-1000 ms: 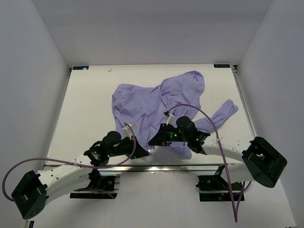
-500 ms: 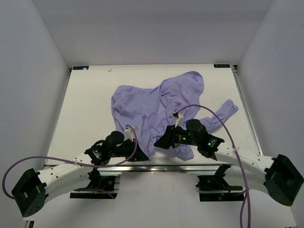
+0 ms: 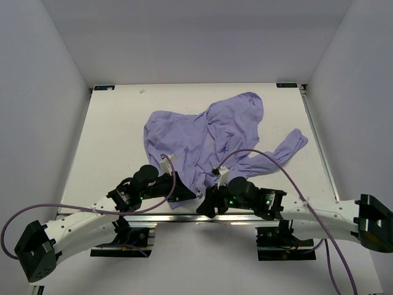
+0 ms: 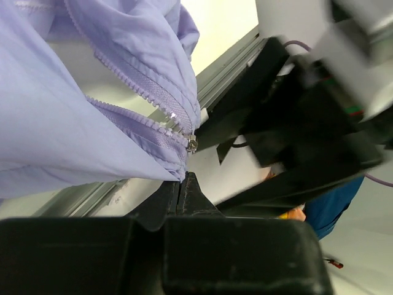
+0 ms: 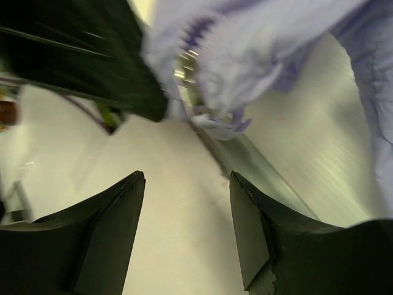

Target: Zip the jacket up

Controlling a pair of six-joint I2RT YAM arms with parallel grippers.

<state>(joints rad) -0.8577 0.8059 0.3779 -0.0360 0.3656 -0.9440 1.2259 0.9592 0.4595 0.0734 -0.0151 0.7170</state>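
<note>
The lavender jacket (image 3: 202, 132) lies crumpled on the white table, one sleeve (image 3: 288, 147) trailing right. My left gripper (image 3: 188, 195) is shut on the jacket's bottom hem at the table's front edge. In the left wrist view the closed fingertips (image 4: 182, 179) pinch the hem just below the zipper slider (image 4: 192, 145), and the two rows of zipper teeth (image 4: 144, 92) run up and left from it. My right gripper (image 3: 202, 209) hangs open just past the front edge, right of the left one, holding nothing. In its blurred wrist view the jacket (image 5: 245, 61) is above the open gripper (image 5: 187, 178).
A metal rail (image 3: 153, 216) runs along the table's front edge. White walls enclose the left, right and back. The right arm's black body (image 4: 295, 135) sits close to the left gripper, and the left gripper (image 5: 92, 55) shows dark in the right wrist view. Purple cables loop over both arms.
My right gripper has opened, let go of the jacket and moved to the front edge. The left gripper, still shut on the hem, has risen slightly.
</note>
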